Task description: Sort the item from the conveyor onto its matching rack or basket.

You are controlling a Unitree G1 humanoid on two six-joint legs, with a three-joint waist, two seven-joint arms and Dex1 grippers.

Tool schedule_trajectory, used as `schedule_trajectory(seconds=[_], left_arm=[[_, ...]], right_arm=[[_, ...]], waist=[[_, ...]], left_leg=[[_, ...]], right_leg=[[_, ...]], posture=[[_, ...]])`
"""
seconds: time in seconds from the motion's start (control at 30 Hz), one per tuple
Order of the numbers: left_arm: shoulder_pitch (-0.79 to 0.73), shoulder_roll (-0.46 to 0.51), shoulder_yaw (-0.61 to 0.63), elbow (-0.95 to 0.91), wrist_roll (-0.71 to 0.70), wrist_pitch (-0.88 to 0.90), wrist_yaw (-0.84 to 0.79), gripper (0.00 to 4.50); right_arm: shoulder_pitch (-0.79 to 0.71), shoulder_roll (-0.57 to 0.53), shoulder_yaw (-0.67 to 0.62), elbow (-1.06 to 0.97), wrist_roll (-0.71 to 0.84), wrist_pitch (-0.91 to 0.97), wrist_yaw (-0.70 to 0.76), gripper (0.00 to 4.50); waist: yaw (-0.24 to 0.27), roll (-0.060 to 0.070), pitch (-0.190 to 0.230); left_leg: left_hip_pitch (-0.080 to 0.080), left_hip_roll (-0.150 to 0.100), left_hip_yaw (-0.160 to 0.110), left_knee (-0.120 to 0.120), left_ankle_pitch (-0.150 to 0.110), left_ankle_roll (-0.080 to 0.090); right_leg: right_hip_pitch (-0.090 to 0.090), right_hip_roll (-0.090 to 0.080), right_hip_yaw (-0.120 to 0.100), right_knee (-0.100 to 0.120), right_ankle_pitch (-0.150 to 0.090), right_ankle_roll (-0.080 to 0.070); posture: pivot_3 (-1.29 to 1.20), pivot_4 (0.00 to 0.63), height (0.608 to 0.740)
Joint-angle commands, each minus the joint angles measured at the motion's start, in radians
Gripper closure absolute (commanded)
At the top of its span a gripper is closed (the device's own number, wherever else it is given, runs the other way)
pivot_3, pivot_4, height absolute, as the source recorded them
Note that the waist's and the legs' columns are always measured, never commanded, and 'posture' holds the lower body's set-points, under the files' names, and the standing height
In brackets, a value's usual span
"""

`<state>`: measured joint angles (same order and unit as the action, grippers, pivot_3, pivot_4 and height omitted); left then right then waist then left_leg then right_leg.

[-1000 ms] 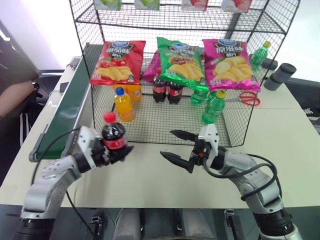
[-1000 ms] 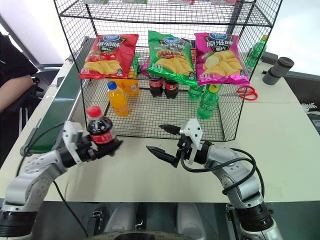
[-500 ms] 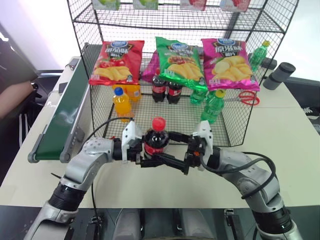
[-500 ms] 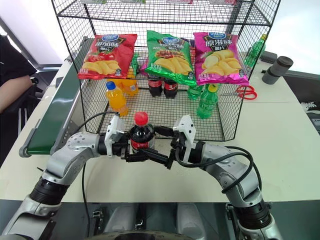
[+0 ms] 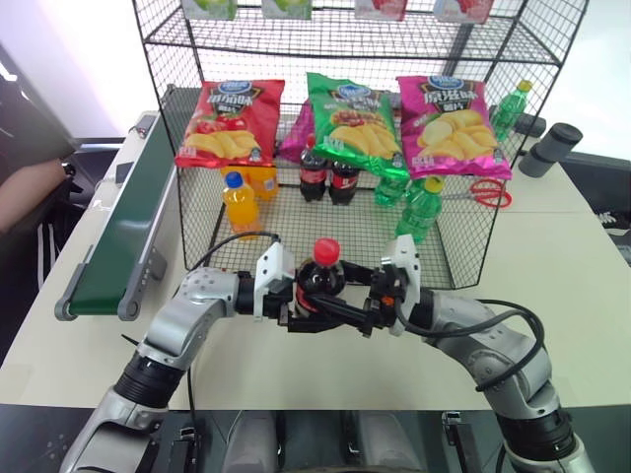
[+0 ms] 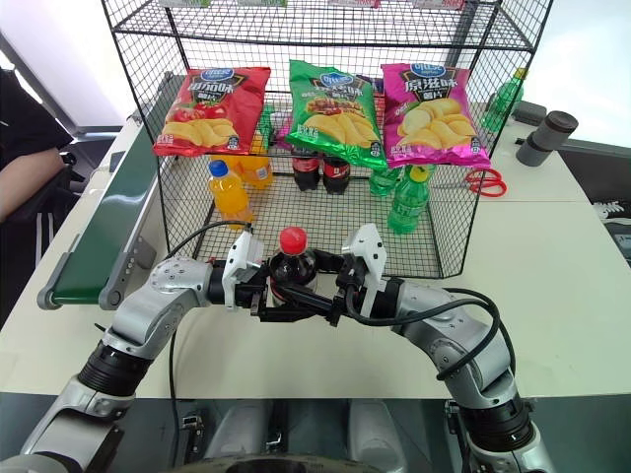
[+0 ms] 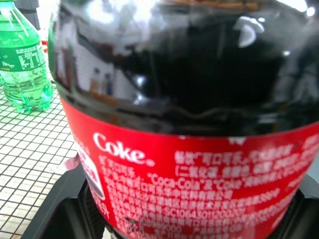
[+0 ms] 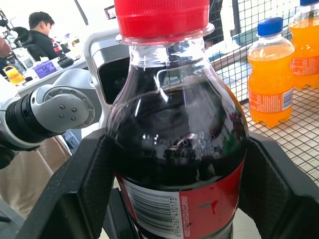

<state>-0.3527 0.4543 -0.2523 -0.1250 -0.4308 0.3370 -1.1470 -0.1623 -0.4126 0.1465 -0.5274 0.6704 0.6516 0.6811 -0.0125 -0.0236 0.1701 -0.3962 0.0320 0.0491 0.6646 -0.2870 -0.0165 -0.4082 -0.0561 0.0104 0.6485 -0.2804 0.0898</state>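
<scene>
Cola bottle (image 5: 321, 281) stands upright, red cap up, between both tools.

Between our matt black plastic gripper fingers (image 8: 271, 189) we see a glossy clear-plastic cola bottle (image 8: 178, 144) with a ridged red plastic cap. Beyond them stand the black wire-mesh rack (image 5: 335, 222) and shiny foil crisp bags (image 5: 351, 120).

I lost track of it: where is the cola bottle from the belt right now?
Centre of the head views: the cola bottle is upright between both grippers, before the wire rack.
</scene>
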Motion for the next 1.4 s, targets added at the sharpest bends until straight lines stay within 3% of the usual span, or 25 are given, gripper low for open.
schedule_trajectory(seconds=[0.03,0.43,0.73,1.2,1.4], left_arm=[[-0.001,-0.005,0.031,-0.048,-0.033,0.006,0.014,0.01],[0.183,0.101,0.161,-0.088,-0.016,0.008,0.119,0.01],[0.321,0.046,0.362,-0.128,0.011,-0.113,0.344,0.01],[0.395,0.064,0.422,-0.192,-0.048,-0.098,0.338,0.01],[0.393,0.071,0.417,-0.192,-0.050,-0.094,0.340,0.01]], right_arm=[[-0.021,0.012,-0.001,-0.024,0.000,-0.028,0.002,1.48],[-0.091,0.060,-0.083,0.143,-0.174,-0.228,-0.089,1.48],[-0.228,0.204,-0.109,0.572,-0.422,-0.545,-0.279,1.48],[-0.457,0.342,-0.144,1.098,-0.488,-0.812,-0.308,1.48],[-0.498,0.358,-0.155,1.203,-0.495,-0.871,-0.296,1.48]], waist=[[0.000,0.000,0.000],[-0.001,0.000,0.000],[-0.003,0.000,0.000],[-0.009,0.001,0.001],[-0.011,0.002,0.001]], left_leg=[[0.000,0.000,0.000,0.000,0.000,0.000],[0.001,0.000,0.000,0.000,0.000,0.000],[0.001,0.000,0.001,0.000,0.000,0.000],[0.002,0.000,0.003,0.000,0.000,0.000],[0.002,0.000,0.003,0.000,0.000,0.000]], right_leg=[[0.000,0.000,0.000,0.000,0.000,0.000],[0.000,0.000,0.000,0.001,0.000,0.000],[-0.001,-0.003,0.001,0.002,0.000,0.000],[-0.001,-0.005,0.002,0.003,0.000,0.000],[-0.001,-0.006,0.002,0.003,0.000,0.000]], posture=[[0.00,0.150,0.740],[0.00,0.150,0.740],[0.00,0.150,0.740],[0.00,0.150,0.740],[0.00,0.150,0.740]])
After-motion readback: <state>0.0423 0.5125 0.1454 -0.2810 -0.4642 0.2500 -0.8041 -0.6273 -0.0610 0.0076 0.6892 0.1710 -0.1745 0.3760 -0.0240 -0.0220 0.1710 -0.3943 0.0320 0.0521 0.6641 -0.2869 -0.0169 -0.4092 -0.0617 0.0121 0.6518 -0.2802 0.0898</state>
